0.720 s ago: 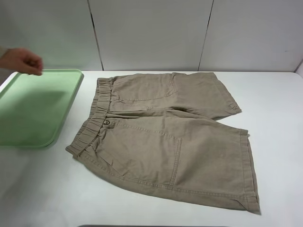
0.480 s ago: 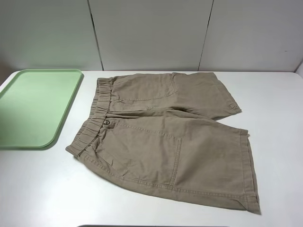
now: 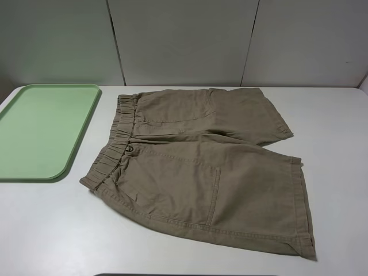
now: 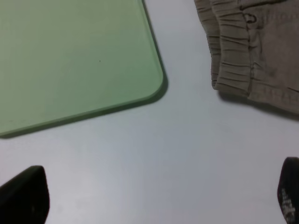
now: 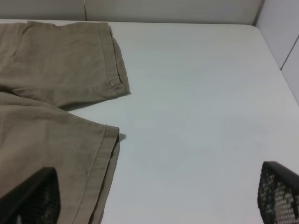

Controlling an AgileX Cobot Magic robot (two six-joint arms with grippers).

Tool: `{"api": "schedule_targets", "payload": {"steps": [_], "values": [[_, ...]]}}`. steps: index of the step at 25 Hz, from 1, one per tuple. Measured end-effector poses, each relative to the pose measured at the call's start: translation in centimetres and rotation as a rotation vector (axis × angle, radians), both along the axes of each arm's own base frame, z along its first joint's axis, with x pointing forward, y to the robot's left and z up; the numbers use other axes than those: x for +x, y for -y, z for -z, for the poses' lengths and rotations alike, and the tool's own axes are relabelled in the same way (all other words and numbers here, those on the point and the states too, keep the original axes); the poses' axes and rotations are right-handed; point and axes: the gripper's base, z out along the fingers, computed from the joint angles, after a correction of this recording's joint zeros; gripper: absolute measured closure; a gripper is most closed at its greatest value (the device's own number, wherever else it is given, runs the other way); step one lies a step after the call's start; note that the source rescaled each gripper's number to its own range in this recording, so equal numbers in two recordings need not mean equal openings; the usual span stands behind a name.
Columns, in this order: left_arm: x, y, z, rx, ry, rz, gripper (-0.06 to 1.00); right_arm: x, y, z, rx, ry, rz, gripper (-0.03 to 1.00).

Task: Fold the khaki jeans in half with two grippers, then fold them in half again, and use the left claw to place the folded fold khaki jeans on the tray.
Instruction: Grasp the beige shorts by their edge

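Note:
The khaki jeans (image 3: 201, 167) lie spread flat on the white table, waistband toward the tray, both legs pointing right. The pale green tray (image 3: 43, 132) sits at the left and holds nothing. Neither arm shows in the exterior high view. In the left wrist view my left gripper (image 4: 159, 196) is open, fingertips (image 4: 25, 196) wide apart above bare table, with the tray's corner (image 4: 93, 60) and the waistband (image 4: 238, 51) beyond it. In the right wrist view my right gripper (image 5: 154, 200) is open, with one finger (image 5: 32, 198) over the near leg's hem (image 5: 100, 158).
The white table (image 3: 339, 132) ends at a pale panelled wall (image 3: 184, 40) behind. A side wall (image 5: 280, 28) rises at the table's right edge in the right wrist view.
A person's hand that hovered over the tray's far left corner has withdrawn out of view. The shorts and tray have not moved.

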Motion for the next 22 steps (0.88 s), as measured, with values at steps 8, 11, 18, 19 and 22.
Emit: {"api": "schedule_targets", "payload": {"steps": [8, 11, 18, 19, 22], "values": [[0.00, 0.00, 0.00, 0.000, 0.000, 0.000, -0.04, 0.00, 0.00, 0.00, 0.000, 0.000, 0.000, 0.04], [0.00, 0.00, 0.00, 0.000, 0.000, 0.000, -0.04, 0.00, 0.00, 0.00, 0.000, 0.000, 0.000, 0.04], [0.00, 0.00, 0.00, 0.000, 0.000, 0.000, -0.04, 0.00, 0.00, 0.00, 0.000, 0.000, 0.000, 0.04], [0.00, 0.00, 0.00, 0.000, 0.000, 0.000, -0.04, 0.00, 0.00, 0.00, 0.000, 0.000, 0.000, 0.04], [0.00, 0.00, 0.00, 0.000, 0.000, 0.000, -0.04, 0.00, 0.00, 0.00, 0.000, 0.000, 0.000, 0.04]]}}
